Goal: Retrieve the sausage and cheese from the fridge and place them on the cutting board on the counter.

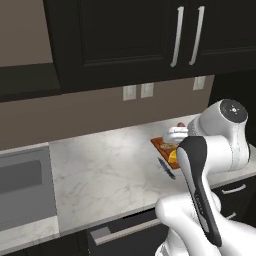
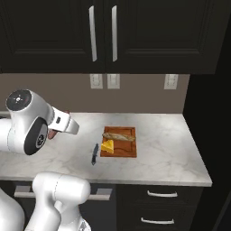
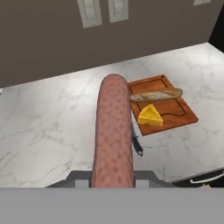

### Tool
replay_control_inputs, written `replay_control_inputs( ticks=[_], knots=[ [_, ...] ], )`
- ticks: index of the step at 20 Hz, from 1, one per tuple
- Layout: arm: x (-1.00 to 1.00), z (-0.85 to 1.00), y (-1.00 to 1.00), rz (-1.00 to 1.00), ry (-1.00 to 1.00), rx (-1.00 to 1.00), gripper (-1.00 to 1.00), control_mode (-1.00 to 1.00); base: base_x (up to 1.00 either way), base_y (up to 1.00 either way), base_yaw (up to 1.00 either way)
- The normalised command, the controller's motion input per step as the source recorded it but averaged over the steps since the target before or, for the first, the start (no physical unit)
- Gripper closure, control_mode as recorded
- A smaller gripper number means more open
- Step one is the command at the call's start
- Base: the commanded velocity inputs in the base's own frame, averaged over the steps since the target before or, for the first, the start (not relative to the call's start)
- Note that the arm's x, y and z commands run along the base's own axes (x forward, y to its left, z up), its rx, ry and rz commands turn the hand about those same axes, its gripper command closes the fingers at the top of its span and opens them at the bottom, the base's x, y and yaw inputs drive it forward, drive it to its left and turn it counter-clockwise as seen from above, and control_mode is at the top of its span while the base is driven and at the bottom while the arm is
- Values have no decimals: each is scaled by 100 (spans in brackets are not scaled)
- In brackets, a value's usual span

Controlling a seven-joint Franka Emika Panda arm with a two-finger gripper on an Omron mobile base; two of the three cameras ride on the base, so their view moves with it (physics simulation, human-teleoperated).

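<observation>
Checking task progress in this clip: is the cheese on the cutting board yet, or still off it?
On it. The cheese lies at the cutting board's near-left corner, beside the tan loaf, in the right base and hand views.

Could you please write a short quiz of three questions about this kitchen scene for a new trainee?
1. True or false: the cheese already lies on the cutting board.
2. What does the claw hold? A) the knife B) the sausage C) the loaf
3. On which side of the board, in the right base view, does the knife lie?

Key: 1 true. 2 B, the sausage. 3 The left side, on the counter.
</observation>
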Motion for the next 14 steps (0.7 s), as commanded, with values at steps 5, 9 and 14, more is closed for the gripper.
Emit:
replay_control_inputs(
  ticks=[5,9,14],
  knots=[
    [-8,-9,-22,-8,0,8,100,-100,0,0,0],
    [1,-17,-54,-21,11,6,100,-100,0,0,0],
    [23,-14,-61,-10,17,5,100,-100,0,0,0]
  ],
)
